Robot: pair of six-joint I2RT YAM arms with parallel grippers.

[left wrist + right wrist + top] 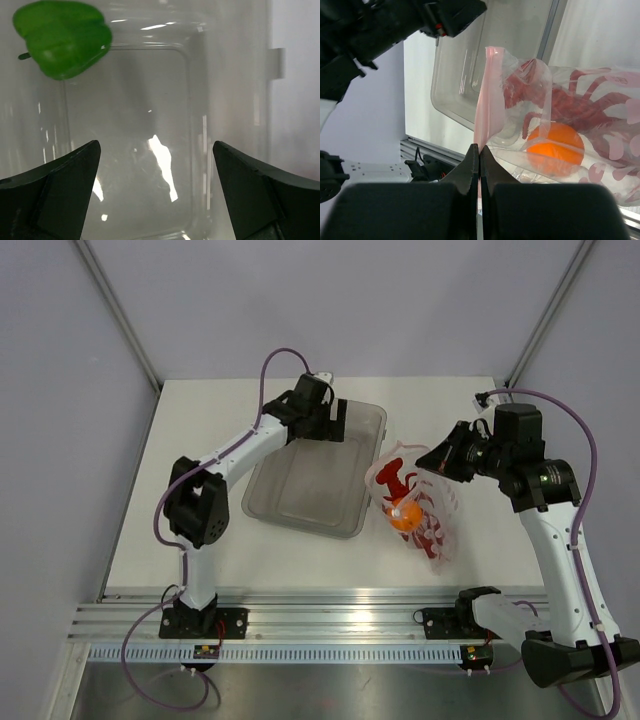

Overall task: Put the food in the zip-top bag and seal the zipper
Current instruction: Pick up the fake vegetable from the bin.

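The table held a clear plastic tray near its middle, with the zip-top bag hanging just beside the tray on the right.

The left arm reached over the far end of the tray. Its gripper hung above the tray floor with the fingers spread wide and nothing between them.

The right gripper had its fingers pinched shut on the pink zipper strip, lifting one edge of the bag's mouth towards the tray.

Inside the bag lay the red lobster, and the orange sat against it close to the mouth. The green pepper was not yet in the bag. It sat in a corner of the tray, ahead of the left fingers and off to one side of them.

Two of the three foods looked done, so the pepper was probably next, and then the seal.

Several things could go wrong from here:
- The pepper was glossy and rounded and sat near the tray wall, so fingers closing off-centre might squirt it away.
- The bag was held by one thin strip, so the mouth might sag shut or the strip might slip from the pinch.
- The orange sat near the opening, so lifting or tilting the bag could roll it out.
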